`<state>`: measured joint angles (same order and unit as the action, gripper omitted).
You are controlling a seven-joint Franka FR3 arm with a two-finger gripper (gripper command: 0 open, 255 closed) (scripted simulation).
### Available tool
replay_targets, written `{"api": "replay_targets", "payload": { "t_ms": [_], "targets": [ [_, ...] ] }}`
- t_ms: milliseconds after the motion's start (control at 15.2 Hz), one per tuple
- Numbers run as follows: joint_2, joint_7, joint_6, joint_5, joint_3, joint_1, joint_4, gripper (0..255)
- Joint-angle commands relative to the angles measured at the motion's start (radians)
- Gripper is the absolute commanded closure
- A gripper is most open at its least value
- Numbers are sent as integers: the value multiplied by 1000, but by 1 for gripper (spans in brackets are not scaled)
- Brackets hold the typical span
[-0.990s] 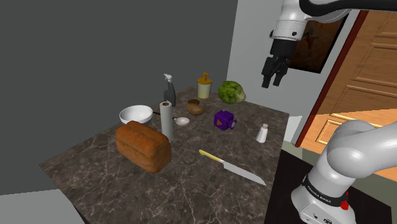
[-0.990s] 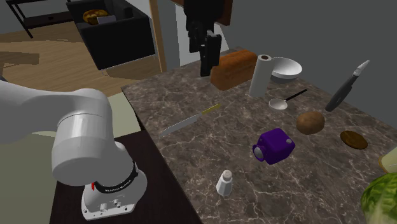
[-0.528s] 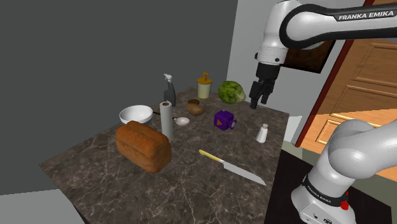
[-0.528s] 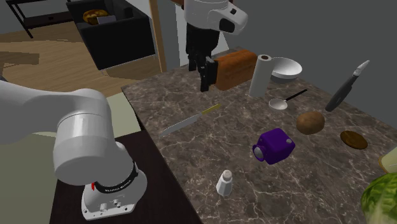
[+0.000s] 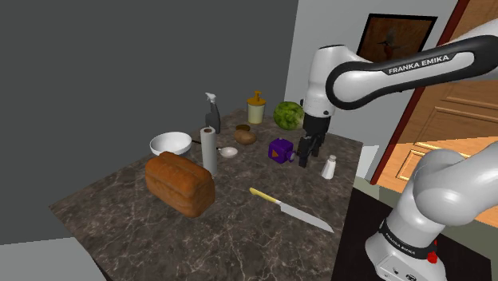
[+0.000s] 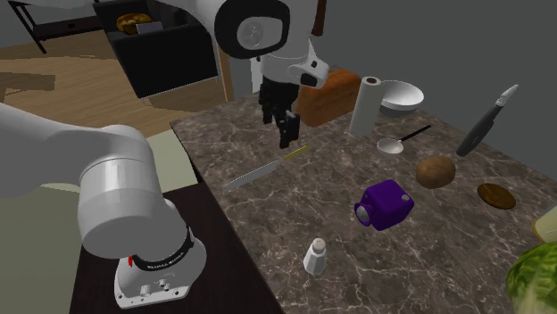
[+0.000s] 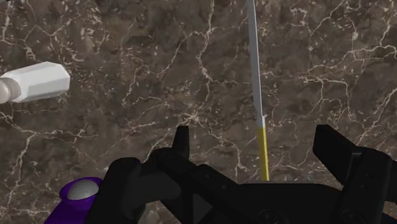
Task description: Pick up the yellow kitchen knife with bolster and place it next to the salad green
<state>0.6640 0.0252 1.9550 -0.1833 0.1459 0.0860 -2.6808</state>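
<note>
The knife (image 5: pixel 291 211) has a yellow handle and a long grey blade, and it lies flat on the dark marble table (image 5: pixel 239 239) near the stand-side edge. It shows again as the knife (image 6: pixel 268 168) and the knife (image 7: pixel 257 89). My black gripper (image 6: pixel 285 140) hangs open above the handle end, not touching it. In the wrist view the gripper (image 7: pixel 254 137) has its fingers spread wide, with the yellow handle lying on the table below the gap. From the shoulder the gripper (image 5: pixel 304 162) points downward. The salad green (image 5: pixel 290 116), a round green head, rests at the table's far corner, also seen as the salad green (image 6: pixel 536 276).
A purple mug (image 5: pixel 280 150) and a white shaker (image 5: pixel 329 167) stand between the knife and the salad green. A bread loaf (image 5: pixel 180 184), paper towel roll (image 5: pixel 209 149), white bowl (image 5: pixel 171 144), spray bottle (image 5: pixel 213 114), potato (image 5: pixel 245 136) and yellow cup (image 5: pixel 255 108) crowd the far side.
The arm has swung down from high above the table, bringing the gripper low over the knife's handle end. The fingers stayed open; nothing on the table moved.
</note>
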Motion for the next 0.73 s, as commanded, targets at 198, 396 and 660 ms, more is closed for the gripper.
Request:
{"api": "replay_targets", "payload": {
  "t_ms": [198, 396, 660],
  "targets": [
    [-133, 7, 185, -22, 67, 38, -62, 0],
    [-235, 15, 302, -26, 108, 55, -83, 0],
    [-397, 40, 460, -9, 163, 67, -92, 0]
  ]
}}
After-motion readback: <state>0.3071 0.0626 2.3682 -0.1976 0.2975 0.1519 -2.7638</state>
